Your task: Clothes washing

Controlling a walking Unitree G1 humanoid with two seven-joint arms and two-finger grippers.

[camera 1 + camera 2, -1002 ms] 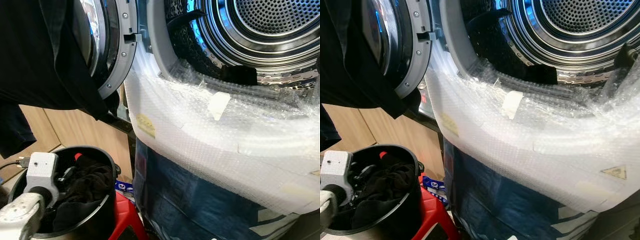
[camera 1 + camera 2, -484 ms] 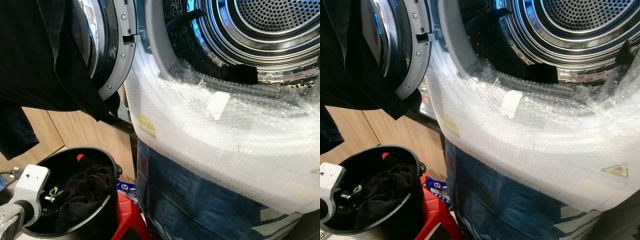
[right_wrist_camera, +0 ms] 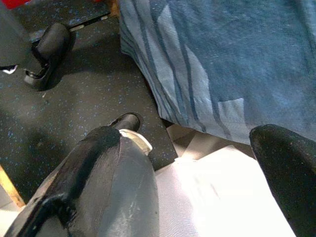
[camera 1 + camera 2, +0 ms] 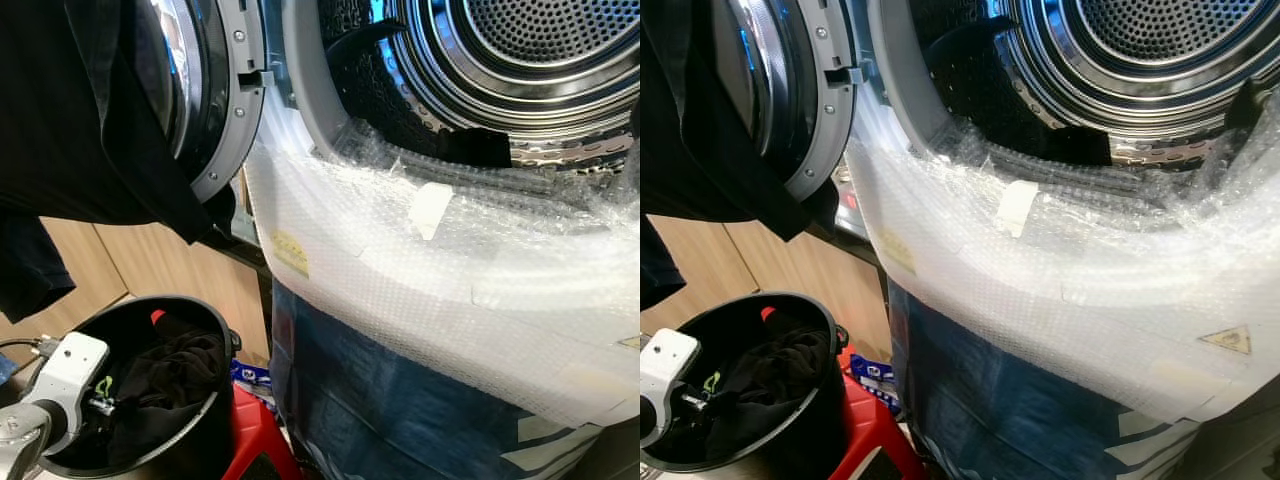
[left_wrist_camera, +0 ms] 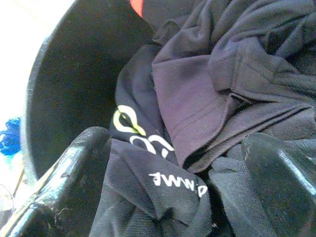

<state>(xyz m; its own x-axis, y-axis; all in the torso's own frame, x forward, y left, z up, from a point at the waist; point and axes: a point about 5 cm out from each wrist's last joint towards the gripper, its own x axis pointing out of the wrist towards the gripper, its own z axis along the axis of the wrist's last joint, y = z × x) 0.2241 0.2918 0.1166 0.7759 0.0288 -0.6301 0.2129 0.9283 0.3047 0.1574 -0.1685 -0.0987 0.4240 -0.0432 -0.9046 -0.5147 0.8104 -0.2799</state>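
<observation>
Left wrist view showed the left gripper [image 5: 173, 182] spread wide over dark clothes [image 5: 207, 98] heaped in a black bucket [image 4: 190, 312], which stood by a red stool [image 4: 255, 435] beside the open washing machine [image 4: 480, 90]. The right gripper [image 3: 207, 187] hung wide apart above the floor [image 3: 74, 108].

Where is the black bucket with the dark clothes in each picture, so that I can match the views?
Left eye view: black bucket at lower left, by the red stool.
Right eye view: lower left.
Left wrist view: its inner wall, beside the left pincer, which is open.
Right wrist view: not in it.
Shared landmark: dark clothes.
</observation>
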